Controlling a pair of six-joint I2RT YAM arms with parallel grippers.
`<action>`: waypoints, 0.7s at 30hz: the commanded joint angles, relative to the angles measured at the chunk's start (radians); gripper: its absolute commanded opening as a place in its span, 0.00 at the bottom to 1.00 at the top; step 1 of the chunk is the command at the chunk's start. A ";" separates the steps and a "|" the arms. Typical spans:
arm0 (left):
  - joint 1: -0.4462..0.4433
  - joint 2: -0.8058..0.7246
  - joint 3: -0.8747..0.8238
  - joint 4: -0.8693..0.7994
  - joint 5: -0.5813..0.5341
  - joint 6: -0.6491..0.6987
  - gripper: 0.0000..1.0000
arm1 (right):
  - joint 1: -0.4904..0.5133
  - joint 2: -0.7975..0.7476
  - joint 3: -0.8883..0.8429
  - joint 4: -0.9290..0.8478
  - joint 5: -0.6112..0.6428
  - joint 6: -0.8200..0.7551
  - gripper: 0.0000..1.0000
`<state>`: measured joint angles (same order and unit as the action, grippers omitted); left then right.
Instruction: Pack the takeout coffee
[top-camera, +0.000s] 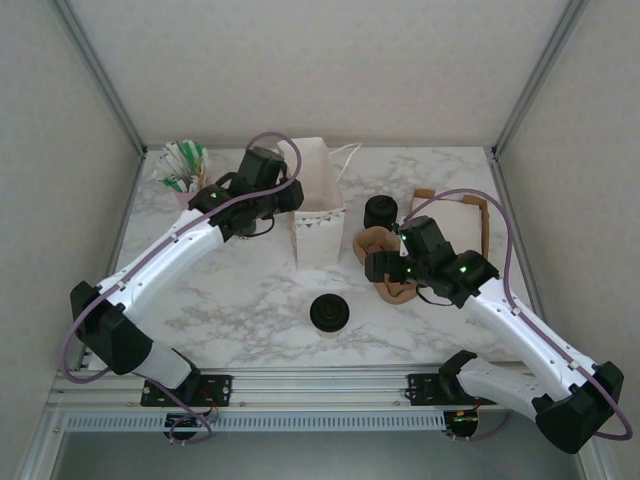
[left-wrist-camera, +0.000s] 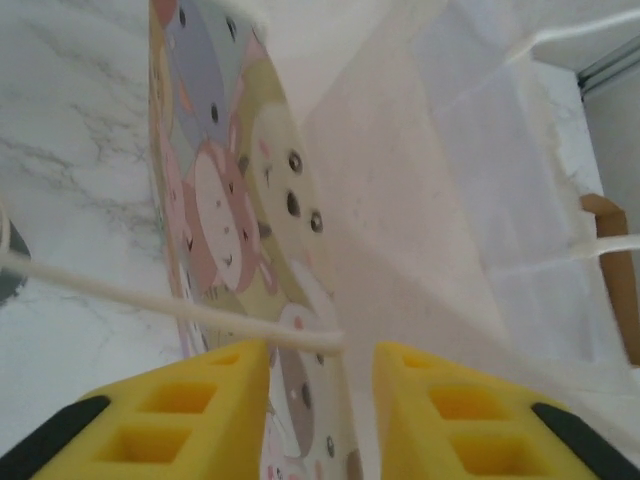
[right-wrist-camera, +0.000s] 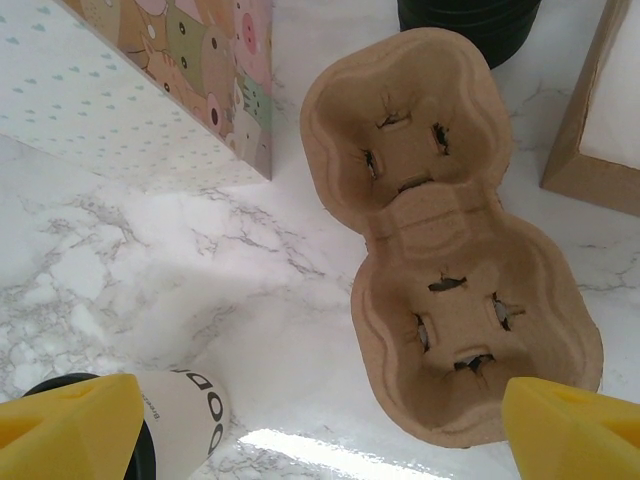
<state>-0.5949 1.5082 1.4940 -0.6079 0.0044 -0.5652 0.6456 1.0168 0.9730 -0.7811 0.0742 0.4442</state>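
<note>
- The takeout coffee (top-camera: 329, 313) is seen from above as a black disc standing on the marble table (top-camera: 250, 300). It is nearer the arm bases than the other items and is held in no container.
- In the right wrist view, the takeout coffee (right-wrist-camera: 175, 412) is cut off at the lower left. A white side with dark lettering is shown, with a dark rim beside it.
- A white paper bag (top-camera: 318, 205) is stood upright behind the coffee with its mouth open. One outer face is printed with cartoon animals (left-wrist-camera: 230, 250). Pale paper walls are shown inside, and the bottom cannot be made out.
- The left gripper (top-camera: 290, 195) is placed at the bag's left rim. Its yellow fingers (left-wrist-camera: 190, 410) are parted, with the bag's wall and a white cord handle (left-wrist-camera: 150, 300) seen past the gap. Nothing is clamped.
- A two-cup cardboard carrier (right-wrist-camera: 450, 240) is laid flat to the right of the bag, and both wells are empty.
- The right gripper (top-camera: 382, 268) is held over the carrier with its fingers spread wide and nothing grasped.
- A black cylinder (top-camera: 380, 212) is stood just behind the carrier.
- A shallow brown cardboard box (top-camera: 455, 215) is laid flat at the far right.
- A cup of wrapped straws (top-camera: 183, 165) is set at the far left corner.
</note>
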 joint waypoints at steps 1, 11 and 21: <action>-0.021 -0.011 0.031 -0.058 -0.014 -0.029 0.22 | -0.006 -0.020 -0.014 -0.021 -0.008 -0.007 0.93; -0.050 -0.058 0.032 -0.093 -0.076 -0.083 0.05 | -0.006 -0.029 -0.021 -0.019 -0.014 -0.014 0.92; -0.081 -0.137 -0.036 -0.104 -0.171 -0.144 0.01 | -0.006 -0.015 -0.019 -0.011 -0.030 -0.019 0.91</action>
<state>-0.6643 1.4094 1.4803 -0.6926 -0.1059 -0.6746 0.6456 1.0039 0.9588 -0.7822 0.0574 0.4366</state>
